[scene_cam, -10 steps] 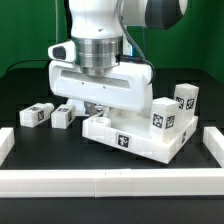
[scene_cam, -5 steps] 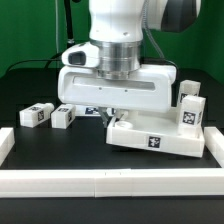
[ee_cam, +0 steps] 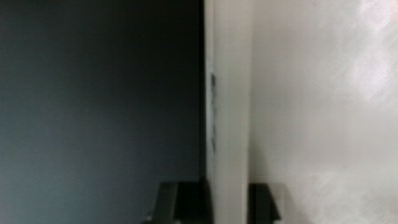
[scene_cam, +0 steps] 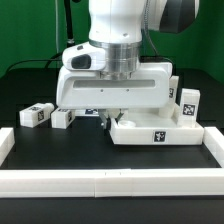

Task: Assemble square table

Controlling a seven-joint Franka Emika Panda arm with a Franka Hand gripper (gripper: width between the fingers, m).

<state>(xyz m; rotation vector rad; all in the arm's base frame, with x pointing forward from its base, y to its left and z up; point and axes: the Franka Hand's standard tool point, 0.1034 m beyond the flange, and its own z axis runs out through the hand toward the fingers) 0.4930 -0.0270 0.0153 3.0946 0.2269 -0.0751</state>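
The square table's top, a white panel with a raised rim and a tag on its front wall, lies flat on the dark table at the exterior view's right. My gripper reaches down at the panel's left corner and is shut on its rim. In the wrist view that white rim wall runs between my two dark fingers, with the gripper closed round it. Two tagged leg posts lie at the left. Another leg post stands by the panel's far right side.
Long white border rails run along the front and at both sides, fencing in the work area. The panel's right end sits close to the right rail. The arm's wide white hand body hides the table behind it.
The panel has swung round and slid to the exterior view's right with my gripper still shut on its rim; its front wall now runs nearly parallel to the front rail.
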